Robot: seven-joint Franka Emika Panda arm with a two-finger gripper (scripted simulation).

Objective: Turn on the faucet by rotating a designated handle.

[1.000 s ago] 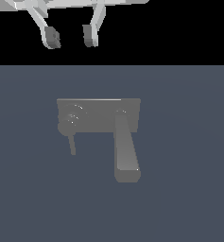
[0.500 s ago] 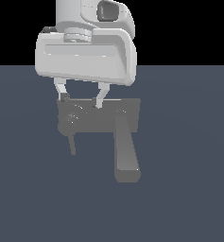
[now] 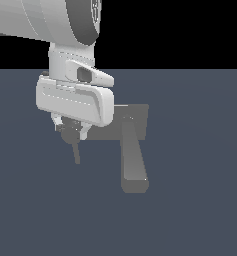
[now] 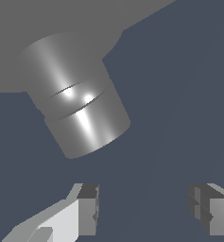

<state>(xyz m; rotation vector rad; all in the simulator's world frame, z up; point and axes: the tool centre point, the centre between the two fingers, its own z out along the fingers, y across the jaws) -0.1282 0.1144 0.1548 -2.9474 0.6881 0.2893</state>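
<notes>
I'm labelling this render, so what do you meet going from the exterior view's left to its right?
The gripper, down over the hub end, with the thin handle hanging just below it → the broad flat spout bar → the right end of the faucet block body.

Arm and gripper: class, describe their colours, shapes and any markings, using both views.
The arm is a broad, smooth, light-grey cylinder with a dark round end cap. The gripper has a white, rounded, boxy body with a dark inset. Its jaws are angular white fingers with dark-grey, block-like pads. No cables or markings show.
</notes>
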